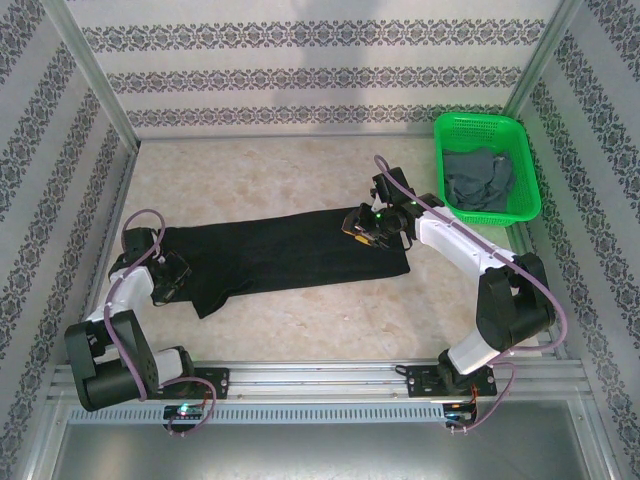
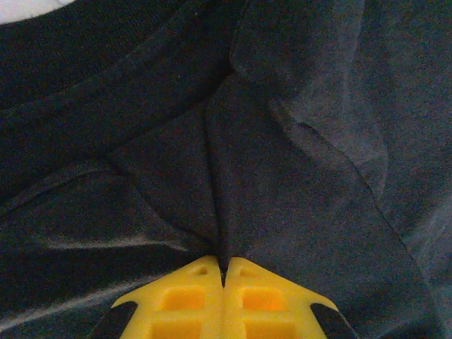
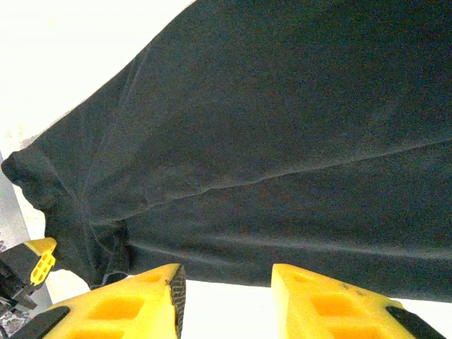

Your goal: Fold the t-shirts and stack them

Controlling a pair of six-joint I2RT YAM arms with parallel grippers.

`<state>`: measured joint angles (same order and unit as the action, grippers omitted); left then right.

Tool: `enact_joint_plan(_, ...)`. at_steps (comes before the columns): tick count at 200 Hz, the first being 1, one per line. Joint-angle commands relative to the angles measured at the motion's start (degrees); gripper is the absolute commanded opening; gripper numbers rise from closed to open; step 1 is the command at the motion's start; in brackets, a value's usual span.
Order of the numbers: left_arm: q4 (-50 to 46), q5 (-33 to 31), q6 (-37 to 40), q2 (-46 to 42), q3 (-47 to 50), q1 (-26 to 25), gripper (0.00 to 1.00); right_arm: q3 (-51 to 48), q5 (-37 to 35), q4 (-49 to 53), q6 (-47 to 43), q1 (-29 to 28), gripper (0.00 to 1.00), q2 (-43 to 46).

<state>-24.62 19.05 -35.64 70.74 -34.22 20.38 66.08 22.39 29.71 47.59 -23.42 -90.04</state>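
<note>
Left wrist view: the left gripper (image 2: 224, 274) has its fingers squeezed together, pinching a ridge of the black t-shirt (image 2: 141, 106) that runs straight out from the tips. Over on the right wrist, the right gripper (image 3: 226, 282) has its fingers apart with bare table (image 3: 219, 311) between them, and the shirt's edge lies just past the tips.
</note>
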Motion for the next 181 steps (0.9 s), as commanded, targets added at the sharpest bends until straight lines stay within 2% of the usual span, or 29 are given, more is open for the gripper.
enact_joint_plan(1, -1.6, -0.9, -2.5, -1.1, -2.3, 0.5, 0.0, 1.1, 1.7, -0.1, 0.0, -0.4, 0.39, 0.3)
enact_joint_plan(49, -6.3, -1.1, -4.9, -0.2, -7.4, 0.5, 0.0, 1.5, 3.2, -0.4, -0.6, -0.1, 0.39, 1.2)
enact_joint_plan(76, -7.9, -0.8, -4.3, 1.8, -8.2, 0.5, 0.04, 1.2, 3.2, -0.6, -0.3, 0.0, 0.39, 1.4)
enact_joint_plan(144, -7.4, 0.7, -2.3, 5.6, -8.0, 0.5, 0.26, -0.1, 2.9, -1.1, 0.2, 0.0, 0.39, 2.0)
enact_joint_plan(181, -8.8, 1.1, -1.6, 5.3, -8.3, 0.5, 0.28, -0.9, 2.6, -1.3, 0.5, 0.0, 0.38, 2.6)
